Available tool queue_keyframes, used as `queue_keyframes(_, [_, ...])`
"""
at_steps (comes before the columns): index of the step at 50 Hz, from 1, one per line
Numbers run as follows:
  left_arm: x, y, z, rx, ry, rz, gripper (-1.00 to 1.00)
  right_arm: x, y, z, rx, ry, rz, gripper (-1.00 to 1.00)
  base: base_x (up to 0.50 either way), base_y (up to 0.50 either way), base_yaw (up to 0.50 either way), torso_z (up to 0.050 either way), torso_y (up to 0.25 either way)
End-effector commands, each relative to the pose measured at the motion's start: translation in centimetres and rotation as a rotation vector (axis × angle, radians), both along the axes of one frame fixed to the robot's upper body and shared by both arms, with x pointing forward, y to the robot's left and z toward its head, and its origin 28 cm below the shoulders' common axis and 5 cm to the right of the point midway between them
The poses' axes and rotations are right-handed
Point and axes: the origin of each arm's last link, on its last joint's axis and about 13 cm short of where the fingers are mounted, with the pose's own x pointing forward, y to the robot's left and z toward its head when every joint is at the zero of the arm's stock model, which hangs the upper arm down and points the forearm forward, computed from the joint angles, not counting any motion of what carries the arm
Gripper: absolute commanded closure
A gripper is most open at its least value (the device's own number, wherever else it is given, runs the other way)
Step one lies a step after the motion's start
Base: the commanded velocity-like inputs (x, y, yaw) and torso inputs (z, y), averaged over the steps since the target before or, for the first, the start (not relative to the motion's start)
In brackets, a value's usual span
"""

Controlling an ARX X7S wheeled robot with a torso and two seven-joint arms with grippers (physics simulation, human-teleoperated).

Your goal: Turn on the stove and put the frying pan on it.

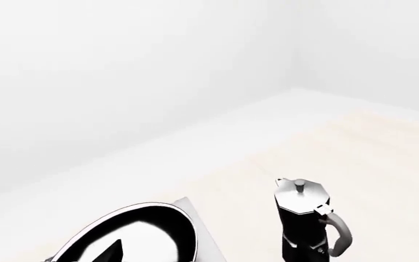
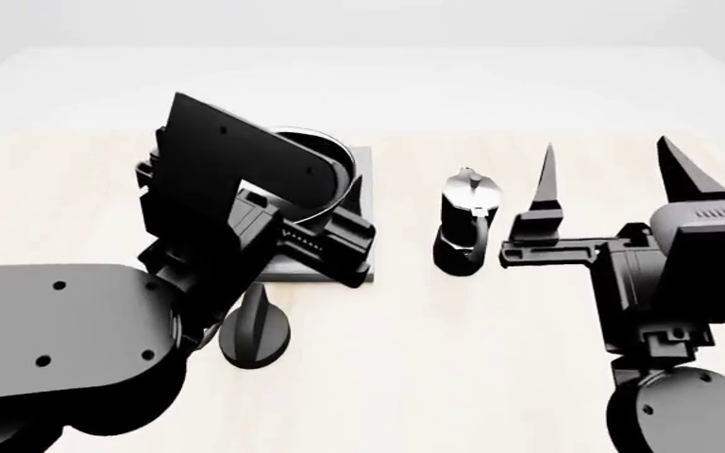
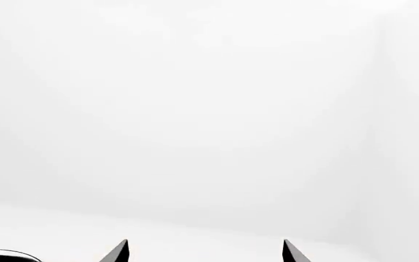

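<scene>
The frying pan (image 2: 326,166), black with a pale glossy inside (image 1: 148,232), lies over the grey stove slab (image 2: 360,198), whose corner (image 1: 208,243) shows beside the pan's rim. My left arm hides the pan's handle. The left gripper (image 1: 202,252) hovers over the pan, open. One fingertip (image 1: 115,252) shows above the pan's interior, while the other is lost against the dark moka pot. A black knob (image 2: 256,332) with an upright fin stands on the table in front of the slab. At the right, the right gripper (image 2: 615,175) (image 3: 203,252) is held up, open and empty.
A black-and-silver moka pot (image 2: 468,223) (image 1: 305,224) stands just right of the stove, between the slab and the right gripper. The pale wooden tabletop (image 2: 489,359) stretches round everything, with white floor and walls beyond it.
</scene>
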Motion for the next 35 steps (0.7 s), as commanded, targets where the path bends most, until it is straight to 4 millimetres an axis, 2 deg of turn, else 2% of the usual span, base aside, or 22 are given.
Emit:
queue_keyframes(1, [-0.3,-0.2,0.5,0.015,-0.065,0.015,-1.0,-0.8,0.5,1.5,-0.029,-0.064,0.028,-1.0,0.0,0.0,0.0,0.0,0.0])
queue_keyframes(26, [-1.2,-0.1,1.5,0.062,-0.247,0.09,-1.0,-1.0,1.3,2.7,-0.043,-0.1,0.053,-1.0,0.0,0.0,0.0,0.0,0.0])
queue_keyframes(35, [-1.7,-0.3,2.3,0.089,-0.335,0.121,-1.0,-1.1,1.7,4.6,-0.038,-0.16,0.069,-1.0,0.0,0.0,0.0,0.0,0.0])
